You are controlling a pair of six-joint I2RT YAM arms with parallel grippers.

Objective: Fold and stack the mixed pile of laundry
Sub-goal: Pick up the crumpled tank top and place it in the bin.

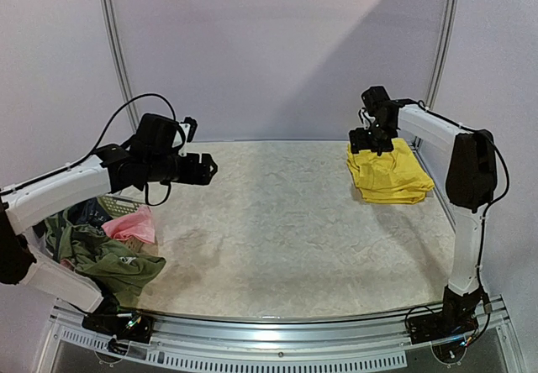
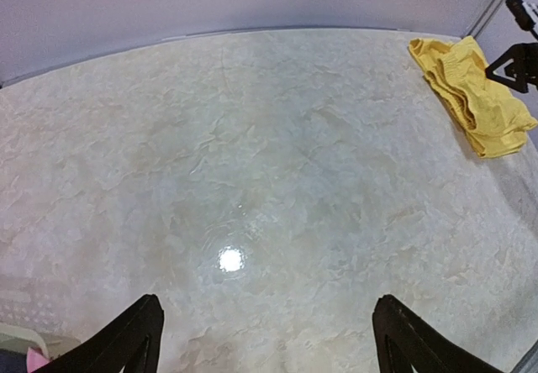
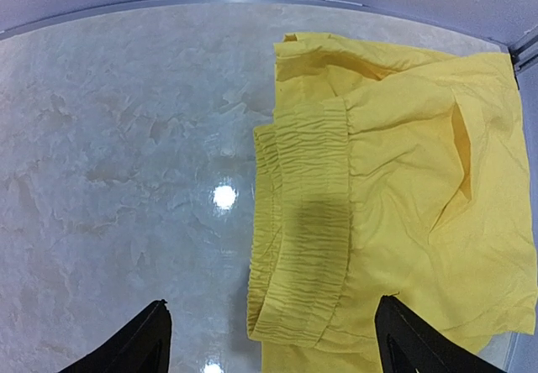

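Now: right gripper [image 1: 371,143] hovering wide open, gripping nothing, above folded yellow shorts [image 1: 388,173] lying at 2 o'clock on surface [image 1: 277,213]. Left gripper [image 1: 205,168] hanging spread wide, empty, at 9 o'clock. Laundry pile [image 1: 92,243] sitting heaped at 8 o'clock, olive-green top [image 1: 126,268] and pink piece [image 1: 133,224] showing.

laundry pile [image 1: 118,265] perhaps partly behind arm [image 1: 55,277]

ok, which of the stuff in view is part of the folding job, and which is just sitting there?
Job: yellow shorts, folded, far right; olive-green top and pink piece, heaped near left.
Just there: mesh basket; table.
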